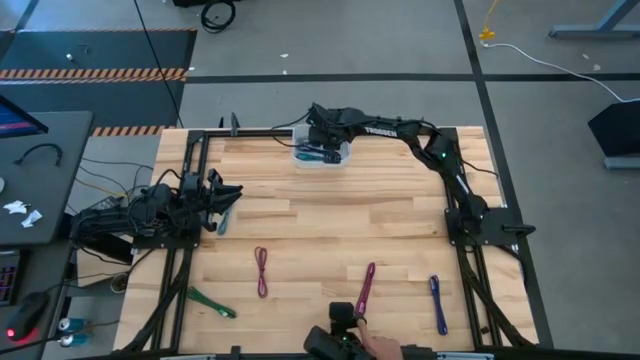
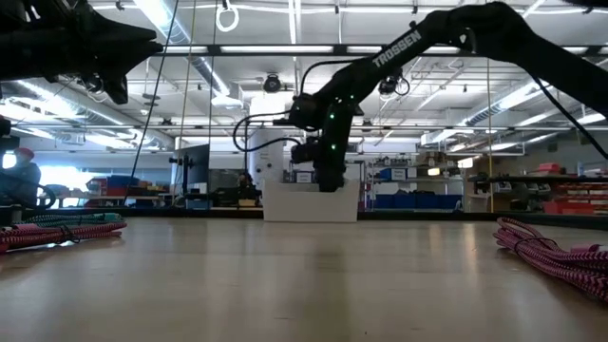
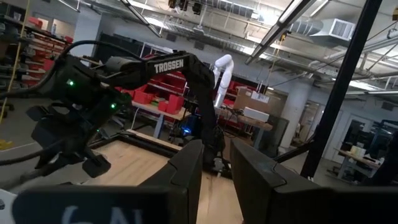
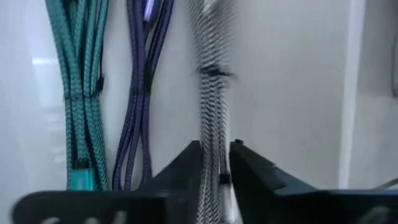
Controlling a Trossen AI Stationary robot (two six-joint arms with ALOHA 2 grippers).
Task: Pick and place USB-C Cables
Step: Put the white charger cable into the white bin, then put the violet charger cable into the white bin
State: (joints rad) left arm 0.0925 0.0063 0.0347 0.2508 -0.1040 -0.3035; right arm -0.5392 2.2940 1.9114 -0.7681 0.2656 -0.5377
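Inside the white bin (image 1: 338,157) at the table's far edge, a teal cable (image 4: 78,93) and a purple cable (image 4: 140,93) are lying side by side; the right gripper (image 4: 214,163) is pinching what looks like a grey cable (image 4: 211,106) there. The left gripper (image 3: 214,171) is waiting at the left edge, fingers slightly apart.

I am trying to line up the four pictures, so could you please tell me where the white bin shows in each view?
High view: the white bin sits at the table's far edge, under the right gripper.
Low view: centre, at the far end of the table.
Left wrist view: not discernible.
Right wrist view: its white floor fills the picture, with cables on it.
Shared landmark: the right arm reaching over the bin.
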